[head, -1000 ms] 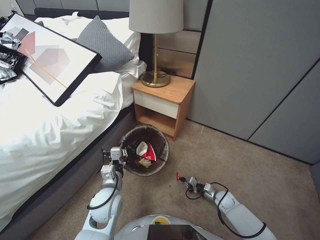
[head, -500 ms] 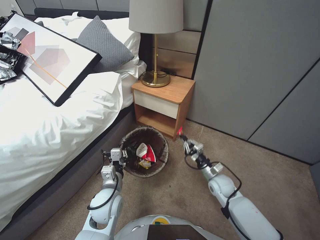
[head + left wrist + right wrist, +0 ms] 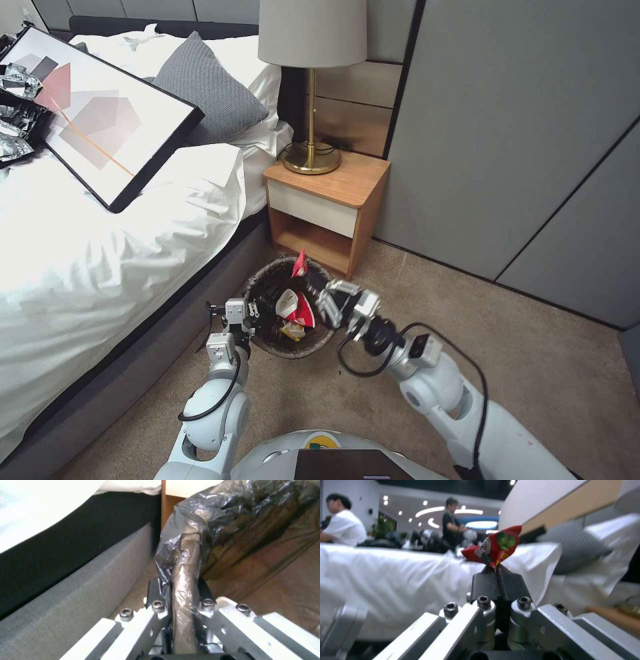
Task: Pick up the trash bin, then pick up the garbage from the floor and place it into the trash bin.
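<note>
Left gripper (image 3: 248, 312) is clamped on the bag-lined rim of the trash bin (image 3: 261, 279), which sits beside the bed (image 3: 100, 267) and before the nightstand (image 3: 327, 200). Right gripper (image 3: 310, 280) pinches a red wrapper (image 3: 300, 264) above the bin's opening.

A brass lamp (image 3: 311, 87) stands on the wooden nightstand (image 3: 327, 207) beside the bed (image 3: 113, 247)

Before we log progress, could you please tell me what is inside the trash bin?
Inside the trash bin: a red-and-white wrapper and a yellow one. The right pincer, holding a red wrapper, covers part of the interior.
</note>
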{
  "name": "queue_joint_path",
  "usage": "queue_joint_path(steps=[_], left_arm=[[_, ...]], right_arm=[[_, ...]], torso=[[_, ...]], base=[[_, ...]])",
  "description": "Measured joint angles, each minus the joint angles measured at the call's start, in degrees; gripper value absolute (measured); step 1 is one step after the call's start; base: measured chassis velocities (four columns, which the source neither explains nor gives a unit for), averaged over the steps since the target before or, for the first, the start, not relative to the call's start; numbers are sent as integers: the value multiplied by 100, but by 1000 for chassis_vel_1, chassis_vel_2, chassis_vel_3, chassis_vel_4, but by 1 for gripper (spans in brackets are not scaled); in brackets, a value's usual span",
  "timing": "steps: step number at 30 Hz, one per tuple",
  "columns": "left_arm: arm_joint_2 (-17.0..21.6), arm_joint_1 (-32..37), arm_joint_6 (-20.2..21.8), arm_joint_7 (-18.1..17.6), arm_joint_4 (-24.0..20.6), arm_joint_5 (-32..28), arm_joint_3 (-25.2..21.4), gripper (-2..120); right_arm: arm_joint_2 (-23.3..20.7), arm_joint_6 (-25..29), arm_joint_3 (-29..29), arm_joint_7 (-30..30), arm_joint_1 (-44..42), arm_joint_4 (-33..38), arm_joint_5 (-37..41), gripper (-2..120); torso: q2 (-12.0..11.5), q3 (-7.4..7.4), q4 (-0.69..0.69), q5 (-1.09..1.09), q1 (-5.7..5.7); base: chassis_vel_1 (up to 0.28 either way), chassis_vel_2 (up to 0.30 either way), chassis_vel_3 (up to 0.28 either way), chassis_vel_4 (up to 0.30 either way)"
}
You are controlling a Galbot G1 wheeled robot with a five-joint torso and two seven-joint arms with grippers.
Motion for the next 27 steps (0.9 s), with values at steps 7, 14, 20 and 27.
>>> queue_joint_path(steps=[7,14,20,27], left_arm=[[-15,24,3,-1,-30,29,24,2],[-16,61,2,3,-101,37,26,2],[-20,65,2,7,-120,43,45,2],[-18,84,2,14,-134,59,47,2]], right_arm=[[105,78,-456,9,64,-682,-285,0],[257,126,-521,168,146,-1142,-485,0],[254,130,-447,203,166,-1170,-490,18],[270,131,-380,213,175,-1156,-479,47]], torso=[[0,0,0,0,0],[0,0,0,-1,0],[0,0,0,-1,0],[0,0,0,-1,0]], base=[[0,0,0,0],[0,0,0,0],[0,0,0,0],[0,0,0,0]])
